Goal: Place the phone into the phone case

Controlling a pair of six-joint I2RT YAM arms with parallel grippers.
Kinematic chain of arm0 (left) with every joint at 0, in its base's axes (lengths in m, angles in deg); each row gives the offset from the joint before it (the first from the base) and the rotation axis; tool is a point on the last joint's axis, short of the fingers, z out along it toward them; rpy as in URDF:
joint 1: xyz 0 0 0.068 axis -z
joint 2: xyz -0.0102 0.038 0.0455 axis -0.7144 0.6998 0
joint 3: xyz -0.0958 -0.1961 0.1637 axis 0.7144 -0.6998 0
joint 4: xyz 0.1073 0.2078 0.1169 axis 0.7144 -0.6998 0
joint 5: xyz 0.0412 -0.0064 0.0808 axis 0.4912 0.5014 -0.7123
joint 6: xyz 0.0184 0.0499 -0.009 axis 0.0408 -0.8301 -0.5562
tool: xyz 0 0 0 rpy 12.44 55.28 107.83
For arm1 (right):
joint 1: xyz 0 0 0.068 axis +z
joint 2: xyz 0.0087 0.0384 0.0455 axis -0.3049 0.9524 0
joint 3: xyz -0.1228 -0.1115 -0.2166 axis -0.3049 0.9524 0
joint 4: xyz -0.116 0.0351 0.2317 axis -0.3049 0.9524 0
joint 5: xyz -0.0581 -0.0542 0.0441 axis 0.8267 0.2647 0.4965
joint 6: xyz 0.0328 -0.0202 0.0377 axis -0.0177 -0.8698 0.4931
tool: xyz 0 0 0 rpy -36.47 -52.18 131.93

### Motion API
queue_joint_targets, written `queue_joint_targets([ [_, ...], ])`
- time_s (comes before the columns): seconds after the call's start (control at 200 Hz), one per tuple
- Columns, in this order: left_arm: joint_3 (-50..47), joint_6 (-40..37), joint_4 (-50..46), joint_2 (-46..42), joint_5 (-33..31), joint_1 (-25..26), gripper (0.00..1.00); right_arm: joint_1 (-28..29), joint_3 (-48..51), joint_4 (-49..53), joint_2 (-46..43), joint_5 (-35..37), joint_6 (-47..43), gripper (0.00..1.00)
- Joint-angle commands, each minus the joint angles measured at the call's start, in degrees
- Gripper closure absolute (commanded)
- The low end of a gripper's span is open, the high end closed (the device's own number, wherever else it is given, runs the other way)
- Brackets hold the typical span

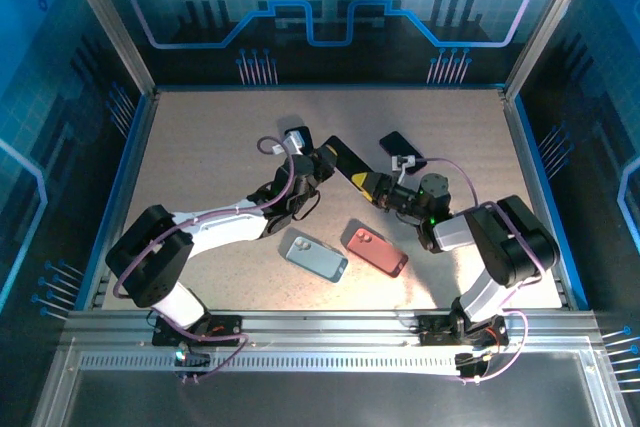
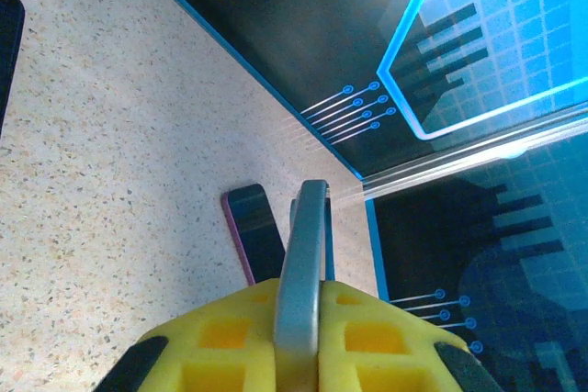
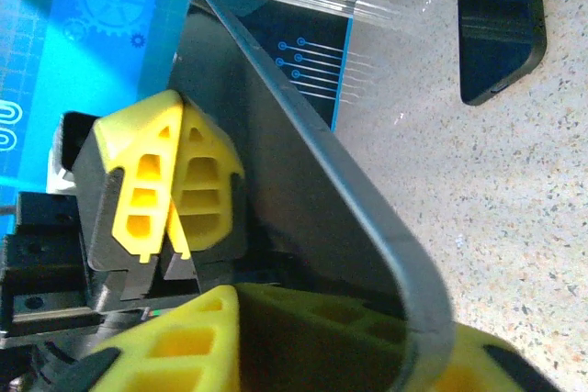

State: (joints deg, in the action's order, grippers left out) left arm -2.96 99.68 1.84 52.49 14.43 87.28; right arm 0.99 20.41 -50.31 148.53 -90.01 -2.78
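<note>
Handover step: my left tool clamps the phone aloft, and my right tool is closing on its 4 o'clock end. Next, I judge, one lets go and the other lowers it squarely into the case at 6 o'clock.

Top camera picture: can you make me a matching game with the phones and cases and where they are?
Things:
1. grey-edged phone
2. red case
3. blue-grey case
4. black phone

Places:
A. lying flat by itself, farther back on the table
B. left one of the near pair
C. pinched in the left gripper
D. right one of the near pair

Pairs: 1-C, 2-D, 3-B, 4-A
</note>
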Motion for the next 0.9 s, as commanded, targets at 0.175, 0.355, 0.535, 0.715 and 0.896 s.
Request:
queue_joint_targets([
  [0.175,-1.8,-1.4,-0.2,-2.2,3.5,1.3,0.91,0.8,-3.2,24.4,-15.2,2.4,-18.2,0.92],
  [0.355,-1.7,-3.0,-3.2,-3.3,3.2,1.3,0.81,0.9,-5.8,42.9,-25.0,5.1,-27.8,1.00],
  [0.535,-1.6,-2.8,-4.1,-3.2,3.7,1.3,0.71,0.8,-7.0,51.5,-30.0,5.7,-31.7,1.00],
  [0.715,-1.7,-2.6,-4.0,-2.7,4.3,1.3,0.62,0.9,-7.0,54.3,-32.1,5.9,-32.8,1.00],
  [0.896,-1.8,-2.9,-5.0,-2.9,3.7,1.3,0.54,0.7,-7.5,58.0,-33.8,6.2,-33.9,1.00],
])
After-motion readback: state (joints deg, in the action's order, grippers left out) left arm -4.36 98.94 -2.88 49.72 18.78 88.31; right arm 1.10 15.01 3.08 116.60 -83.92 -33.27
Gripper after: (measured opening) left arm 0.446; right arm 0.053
